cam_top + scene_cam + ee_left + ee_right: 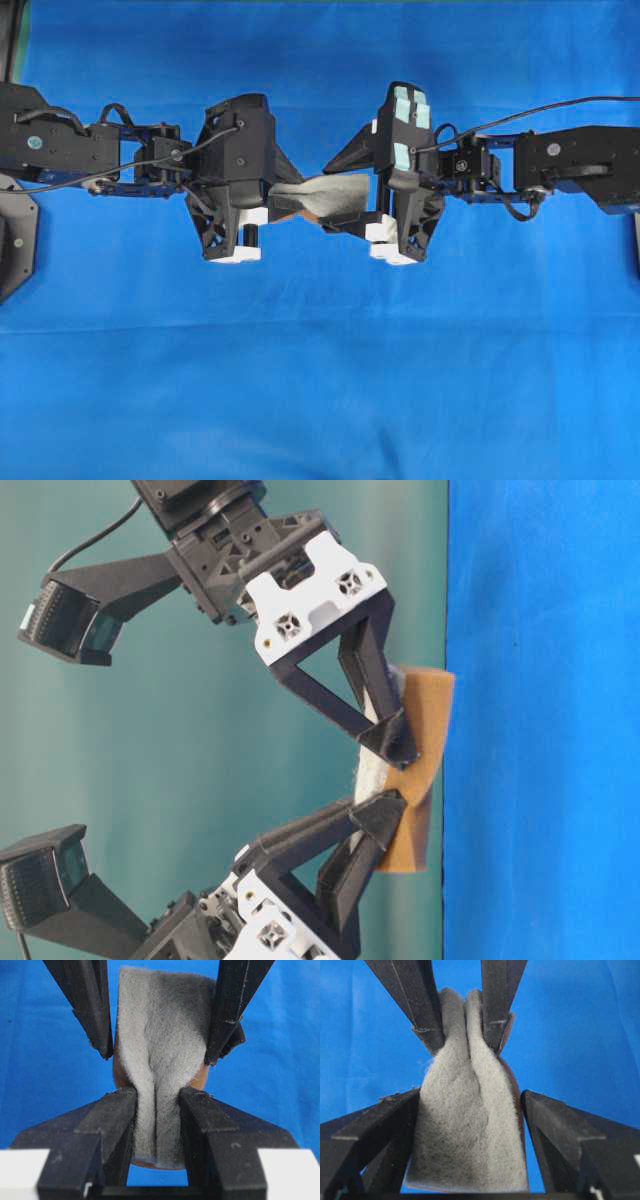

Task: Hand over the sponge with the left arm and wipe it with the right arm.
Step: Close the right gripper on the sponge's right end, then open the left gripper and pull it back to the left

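Observation:
The sponge [320, 192] hangs between my two grippers at the middle of the blue cloth, grey-white face up and tan foam below [425, 780]. My left gripper [290, 197] is shut on one end and pinches it into a fold, as the left wrist view shows [157, 1095]. My right gripper [337, 195], the one with blue-green patches, is open around the other end. In the right wrist view [470, 1095] its left finger touches the sponge [470, 1150] and its right finger stands a little apart. The left gripper's pinching tips show at the top of that view [465, 1042].
A blue cloth [320, 400] covers the whole table. Both arms reach in from the left and right edges, grippers slanting down, and meet in the middle. A teal wall [200, 760] stands behind in the table-level view.

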